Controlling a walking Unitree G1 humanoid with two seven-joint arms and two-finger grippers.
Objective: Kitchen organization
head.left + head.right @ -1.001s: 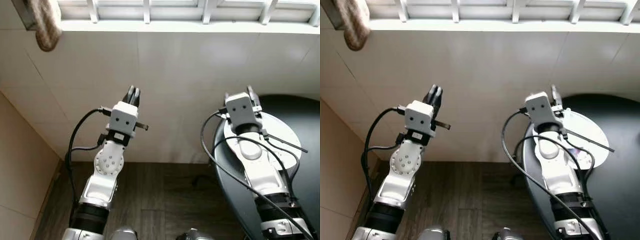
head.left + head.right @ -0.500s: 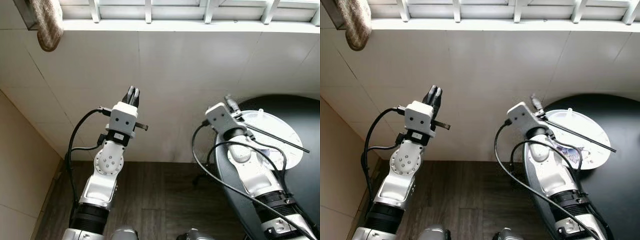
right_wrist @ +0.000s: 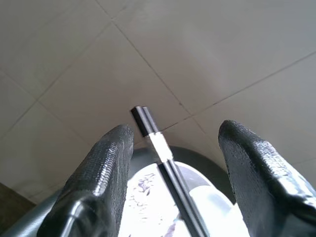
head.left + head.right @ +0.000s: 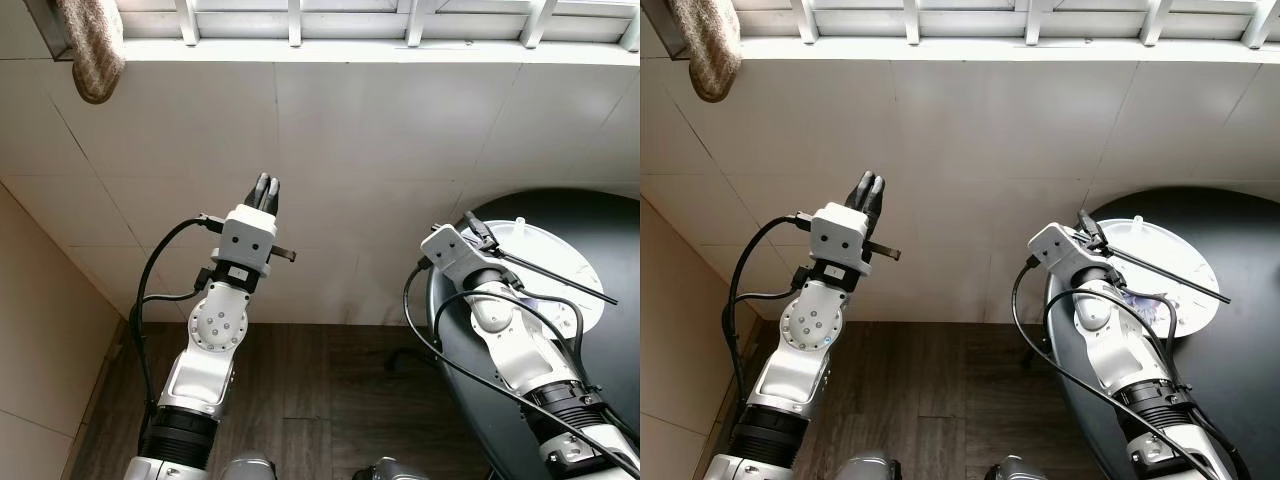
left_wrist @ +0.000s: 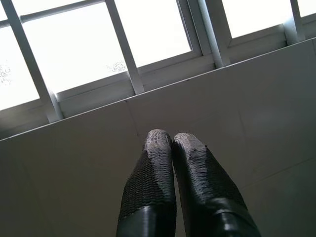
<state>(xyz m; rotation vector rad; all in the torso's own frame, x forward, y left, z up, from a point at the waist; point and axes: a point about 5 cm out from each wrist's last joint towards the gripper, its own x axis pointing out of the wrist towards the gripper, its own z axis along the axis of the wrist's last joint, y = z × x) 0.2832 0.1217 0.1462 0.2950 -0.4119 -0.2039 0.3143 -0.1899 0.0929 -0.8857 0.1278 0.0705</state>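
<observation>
Chopsticks [image 3: 168,163], slim and black, lie across round white plate [image 4: 585,265].

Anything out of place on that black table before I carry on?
The pair of black chopsticks lies across the white plate on the round black table, one end sticking out past the plate's rim toward the tiled wall. The open right gripper straddles that end, not gripping. Nothing looks spilled or broken.

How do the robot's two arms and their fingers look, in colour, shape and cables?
Both arms are silver with black bands near the base and loose black cables. The left gripper and right gripper each have a grey boxy wrist block and two long black fingers with a textured surface.
</observation>
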